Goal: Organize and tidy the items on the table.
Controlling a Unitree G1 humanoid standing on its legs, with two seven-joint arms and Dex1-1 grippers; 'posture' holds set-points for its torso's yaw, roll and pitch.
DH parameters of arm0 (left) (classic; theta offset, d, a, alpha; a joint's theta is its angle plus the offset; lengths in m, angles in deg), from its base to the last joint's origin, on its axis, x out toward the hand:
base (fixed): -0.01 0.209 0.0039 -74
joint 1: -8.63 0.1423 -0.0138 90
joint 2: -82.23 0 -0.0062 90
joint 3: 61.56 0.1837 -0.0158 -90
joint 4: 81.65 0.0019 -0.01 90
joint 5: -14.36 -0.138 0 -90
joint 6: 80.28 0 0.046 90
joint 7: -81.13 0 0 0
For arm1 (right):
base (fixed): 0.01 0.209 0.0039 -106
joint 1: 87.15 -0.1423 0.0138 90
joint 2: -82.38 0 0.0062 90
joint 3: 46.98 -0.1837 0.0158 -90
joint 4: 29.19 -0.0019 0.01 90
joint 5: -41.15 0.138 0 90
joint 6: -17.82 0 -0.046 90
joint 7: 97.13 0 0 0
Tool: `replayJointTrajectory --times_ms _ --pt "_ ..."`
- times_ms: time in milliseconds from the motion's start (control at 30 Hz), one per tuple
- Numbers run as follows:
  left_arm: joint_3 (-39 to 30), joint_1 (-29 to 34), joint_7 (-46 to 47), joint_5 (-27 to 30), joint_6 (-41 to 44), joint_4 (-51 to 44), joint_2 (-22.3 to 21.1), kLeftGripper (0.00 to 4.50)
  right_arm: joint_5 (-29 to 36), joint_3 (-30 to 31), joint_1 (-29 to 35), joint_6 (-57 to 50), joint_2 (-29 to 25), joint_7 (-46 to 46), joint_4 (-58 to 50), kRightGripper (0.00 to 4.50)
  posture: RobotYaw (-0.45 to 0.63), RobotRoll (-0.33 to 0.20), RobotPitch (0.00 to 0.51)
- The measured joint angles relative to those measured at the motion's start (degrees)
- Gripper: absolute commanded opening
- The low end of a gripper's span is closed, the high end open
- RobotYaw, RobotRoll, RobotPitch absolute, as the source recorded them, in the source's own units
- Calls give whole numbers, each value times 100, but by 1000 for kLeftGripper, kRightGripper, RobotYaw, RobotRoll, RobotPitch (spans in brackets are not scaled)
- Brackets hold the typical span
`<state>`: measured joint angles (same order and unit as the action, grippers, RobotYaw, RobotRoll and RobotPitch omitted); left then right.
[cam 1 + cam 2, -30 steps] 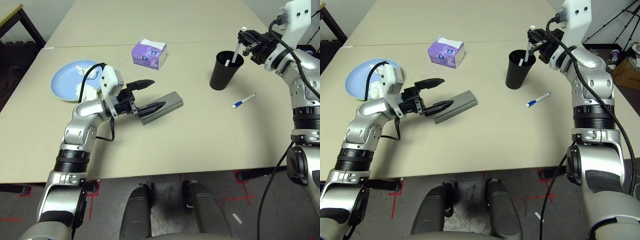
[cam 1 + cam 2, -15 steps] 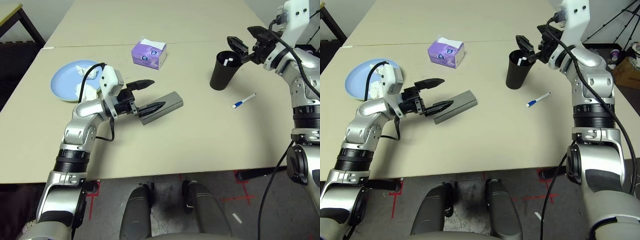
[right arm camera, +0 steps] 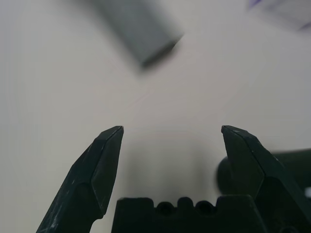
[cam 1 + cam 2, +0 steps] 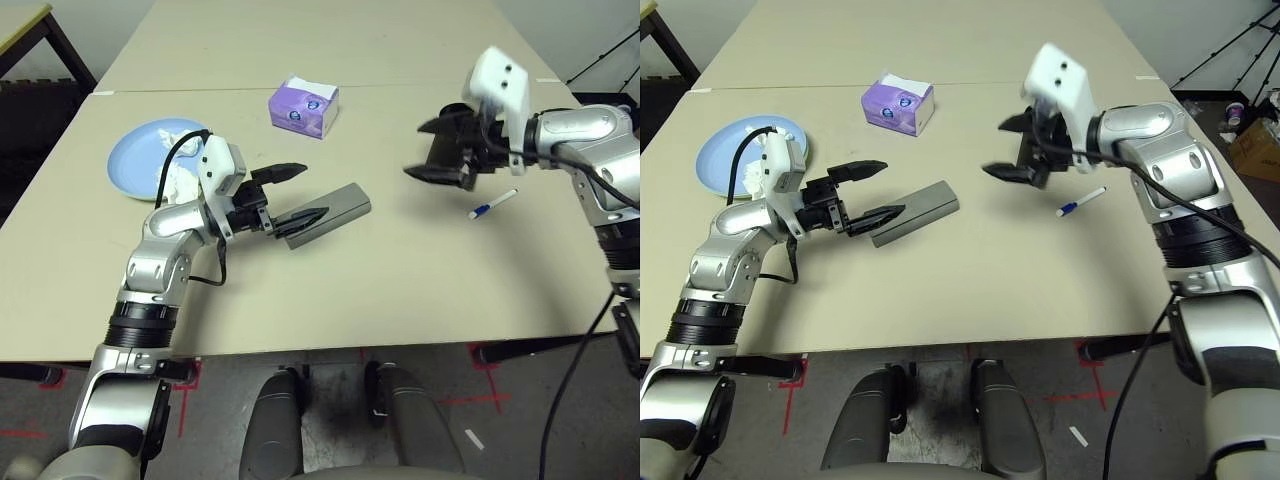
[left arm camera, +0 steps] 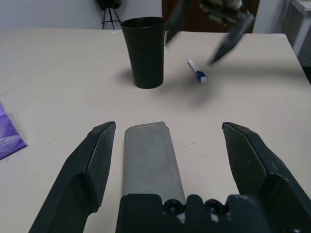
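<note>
On the beige table (image 4: 330, 290) our right gripper (image 4: 432, 150) hangs with its jaws spread wide and nothing between them, in front of the black cup (image 5: 144, 51), which stands upright. One blue-capped pen (image 4: 489, 204) lies flat just beside the cup, on its right. Our left gripper (image 4: 292, 193) is likewise released, one finger over the near end of the grey glasses case (image 4: 335, 209), the other finger above bare table. Farther left, the light blue plate (image 4: 135, 165) carries white tissue wads (image 4: 178, 178); a purple tissue box (image 4: 304, 106) sits beyond the case. We judge the step in hand to be gathering pens into the cup. The next move calls for lowering the right gripper over the loose pen, aligning the jaws across its thin barrel, and closing low enough to catch it without rolling it away.
</note>
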<state>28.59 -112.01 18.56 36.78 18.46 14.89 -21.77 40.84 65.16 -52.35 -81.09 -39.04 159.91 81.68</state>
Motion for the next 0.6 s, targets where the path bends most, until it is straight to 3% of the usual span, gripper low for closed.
replayJointTrajectory --times_ms 233,600 --pt "45 23 -21 2 28 -132 -5 4500 -1152 680 -610 1800 22 739 1479 4450 21 0 165" --pt "35 62 -5 5 152 -235 -44 4500 -2515 1208 -1411 3623 393 681 3245 4450 38 0 193"
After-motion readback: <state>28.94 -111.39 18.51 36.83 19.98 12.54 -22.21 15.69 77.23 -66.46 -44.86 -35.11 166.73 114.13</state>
